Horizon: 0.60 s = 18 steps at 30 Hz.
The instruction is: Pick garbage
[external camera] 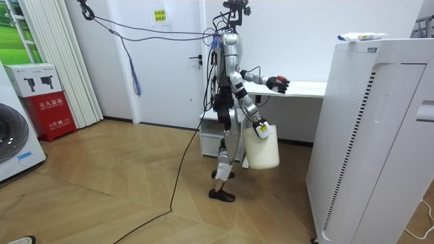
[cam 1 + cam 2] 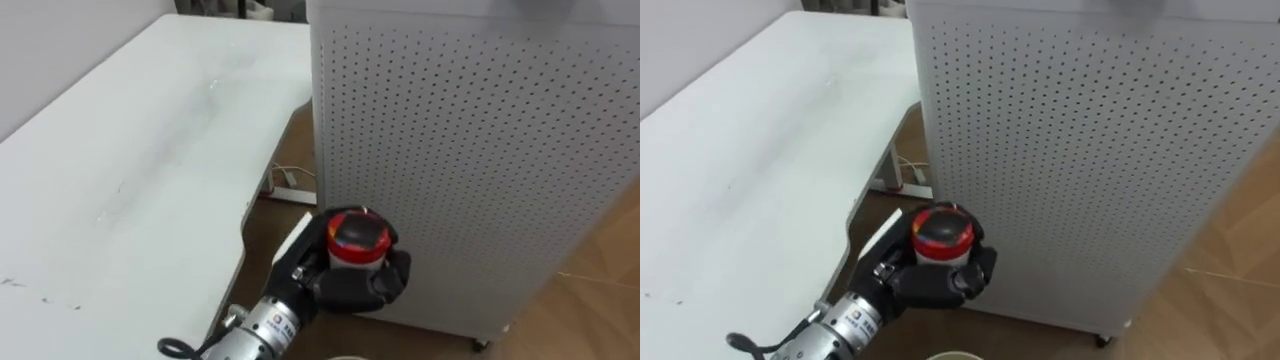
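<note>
At the very bottom edge of the eye views, a sliver of pale rim (image 2: 345, 357), too little of it to name. Just above, grips a small red-lidded jar (image 2: 357, 240) in the left hand (image 2: 352, 288), dark fingers curled round the pale body from below, lid facing up. Holds it in the air just right of the white table (image 2: 130, 180), clear of the tabletop, near the front of the perforated white cabinet (image 2: 470, 150) and over the wooden floor (image 2: 600, 290). Farther back, in the gap between table and cabinet, a cable and a flat white block (image 2: 290, 192) down on the floor. In the room view, stands upright on both feet facing the cabinet, left arm lifted to about tabletop height with the jar out in front. Carries a white bucket (image 1: 262, 150) low at the right hand (image 1: 262, 127), beside the thigh; cannot tell how that hand is set on it. At the room view's right, the tall cabinet, nearest the camera, with some flat items (image 1: 363, 37) on top.
</note>
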Motion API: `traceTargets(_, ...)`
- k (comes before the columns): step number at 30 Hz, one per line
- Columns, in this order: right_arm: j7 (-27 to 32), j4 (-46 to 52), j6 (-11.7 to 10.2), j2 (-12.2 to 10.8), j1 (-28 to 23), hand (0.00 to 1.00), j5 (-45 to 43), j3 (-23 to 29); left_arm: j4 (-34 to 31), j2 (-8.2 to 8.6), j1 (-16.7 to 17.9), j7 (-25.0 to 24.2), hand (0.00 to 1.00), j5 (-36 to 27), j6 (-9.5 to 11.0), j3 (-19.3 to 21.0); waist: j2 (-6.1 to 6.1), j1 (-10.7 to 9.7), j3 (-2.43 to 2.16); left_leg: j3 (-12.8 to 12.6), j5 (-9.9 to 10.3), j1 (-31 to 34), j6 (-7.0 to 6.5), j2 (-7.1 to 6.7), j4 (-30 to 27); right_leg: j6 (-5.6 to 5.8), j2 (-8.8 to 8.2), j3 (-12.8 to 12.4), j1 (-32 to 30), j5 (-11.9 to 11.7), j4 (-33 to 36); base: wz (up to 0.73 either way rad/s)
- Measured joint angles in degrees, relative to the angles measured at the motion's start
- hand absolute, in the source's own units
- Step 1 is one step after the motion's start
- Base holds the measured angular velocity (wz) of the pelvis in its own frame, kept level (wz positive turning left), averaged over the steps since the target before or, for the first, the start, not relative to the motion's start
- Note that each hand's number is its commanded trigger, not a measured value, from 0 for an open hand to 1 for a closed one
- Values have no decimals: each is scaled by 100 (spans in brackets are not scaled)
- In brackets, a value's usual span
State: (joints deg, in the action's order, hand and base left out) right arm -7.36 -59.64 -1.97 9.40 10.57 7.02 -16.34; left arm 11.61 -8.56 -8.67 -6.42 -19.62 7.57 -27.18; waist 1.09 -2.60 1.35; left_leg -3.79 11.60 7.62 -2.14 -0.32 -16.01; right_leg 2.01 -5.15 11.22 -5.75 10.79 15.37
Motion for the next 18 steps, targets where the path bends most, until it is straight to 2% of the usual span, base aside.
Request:
traceTargets(3, 63, -133, -59, 1, 267, 100, 169, 15, 489, 6, 1, -29, 100, 12, 5, 1, 52, -6, 41, -1, -3, 385, -2, 9, -186, -19, -36, 6, -417, 13, 266, -1)
traceTargets(5, 148, -222, -122, -21, 381, 100, 260, 15, 875, 5, 2, -20, 100, 15, 7, -3, 38, -3, 53, -6, -6, 595, -5, 13, -261, -33, -82, -4, -663, 21, 390, 0)
traceTargets(11, 353, -309, -197, -37, 405, 100, 444, -46, 2273, 29, -9, 17, 100, 192, 18, -10, 8, 23, 141, -91, -13, 1220, -15, 37, -519, -45, -80, -23, -1299, 23, 654, -3)
traceTargets(14, 354, -379, -202, -86, 382, 100, 443, -47, 2364, 37, -7, 79, 100, 262, 19, -22, 9, 24, 148, -100, -15, 1465, -18, 50, -615, -69, -77, -28, -1523, 8, 700, 0)
traceTargets(18, 419, -446, -205, -137, 393, 100, 445, -147, 2531, 159, -86, 179, 100, 322, 119, -82, 18, 87, 159, -197, -25, 1826, -36, 59, -761, -72, -91, -152, -1965, 7, 932, -10)
